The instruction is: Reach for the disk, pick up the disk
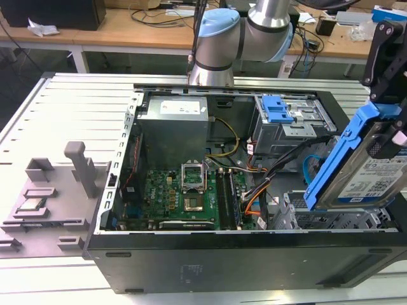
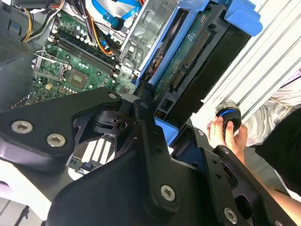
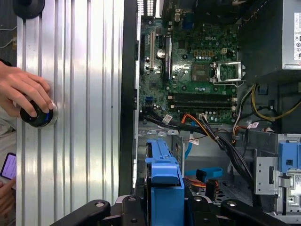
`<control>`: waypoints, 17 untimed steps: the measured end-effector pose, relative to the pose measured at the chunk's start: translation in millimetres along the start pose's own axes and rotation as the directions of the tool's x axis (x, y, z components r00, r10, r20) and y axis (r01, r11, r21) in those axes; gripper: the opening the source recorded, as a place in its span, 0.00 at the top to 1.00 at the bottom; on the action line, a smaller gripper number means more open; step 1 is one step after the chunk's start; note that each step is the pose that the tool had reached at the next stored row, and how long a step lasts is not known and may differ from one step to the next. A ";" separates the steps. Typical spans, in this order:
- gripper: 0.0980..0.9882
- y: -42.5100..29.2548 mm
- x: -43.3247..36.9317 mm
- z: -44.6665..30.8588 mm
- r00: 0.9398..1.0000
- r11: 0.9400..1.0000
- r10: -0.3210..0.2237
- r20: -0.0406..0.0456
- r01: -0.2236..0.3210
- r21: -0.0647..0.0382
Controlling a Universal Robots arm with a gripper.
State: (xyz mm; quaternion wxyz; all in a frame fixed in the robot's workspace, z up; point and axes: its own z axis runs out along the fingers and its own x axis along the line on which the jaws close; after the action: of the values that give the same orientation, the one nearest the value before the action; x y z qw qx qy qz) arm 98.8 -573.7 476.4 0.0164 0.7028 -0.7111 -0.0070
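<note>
The disk (image 1: pixel 365 175) is a silver hard drive with a white-and-blue label and blue rails. It hangs tilted, on edge, above the end of the open computer case (image 1: pixel 254 257) at the exterior view's right. My gripper (image 1: pixel 385 124) is shut on its upper part. In the first wrist view the disk's blue rail (image 3: pixel 164 183) sits between the black linkages of the gripper (image 3: pixel 164 209). The second wrist view shows the disk's connector side (image 2: pixel 197 61) just beyond the gripper (image 2: pixel 157 115).
Inside the case lie a green motherboard (image 1: pixel 184 194), a grey power supply (image 1: pixel 175 124), loose cables (image 1: pixel 261 181) and a drive cage with a blue latch (image 1: pixel 278 109). A grey fixture (image 1: pixel 57 190) stands on the slotted aluminium table. A person's hand (image 3: pixel 28 92) grips a knob (image 3: pixel 36 117) beside the case.
</note>
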 end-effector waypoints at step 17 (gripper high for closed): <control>0.70 -0.5 -17.6 20.4 1.000 1.000 0.007 0.001 -0.007 -0.007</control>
State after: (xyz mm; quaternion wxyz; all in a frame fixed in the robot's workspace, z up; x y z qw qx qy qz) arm 98.8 -556.3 455.8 0.0183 0.7002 -0.7136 -0.0097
